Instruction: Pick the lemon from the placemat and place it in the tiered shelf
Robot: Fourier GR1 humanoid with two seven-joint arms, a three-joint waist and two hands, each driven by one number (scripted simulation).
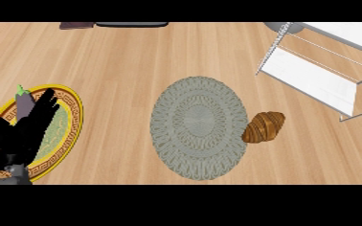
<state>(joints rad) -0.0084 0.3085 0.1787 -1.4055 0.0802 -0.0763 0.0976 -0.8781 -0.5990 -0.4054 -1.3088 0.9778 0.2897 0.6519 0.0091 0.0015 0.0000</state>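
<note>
At the lower left of the frame the robot's left hand [32,124] rises from the bottom edge, its black fingers [48,99] straight and slightly fanned, pointing up and holding nothing. It lies over a yellow-rimmed plate [73,119] with a patterned border, and partly hides it. An eggplant [25,103] rests on the plate's upper left, just beside the fingertips. The hand looks like it is resting, not reaching. The right hand does not appear anywhere in the view, so nothing can be said of its fingers.

In the middle of the frame lies the round grey placemat [198,127], flat on the wooden counter [127,57]. No lemon shows on it; its whole surface is bare. A croissant [264,127] sits at the mat's right edge, touching or just overlapping the rim.

At the upper right stands the tiered shelf [311,74], white tiers in a thin wire frame, well apart from the mat. No lemon is visible there either, though part of the shelf runs out of frame. Dark objects lie at the top edge, too cropped to name.

The main risk is that the lemon cannot be located from this view, so a reach could close on the croissant instead. A left-hand move might also nudge the eggplant off the plate.
</note>
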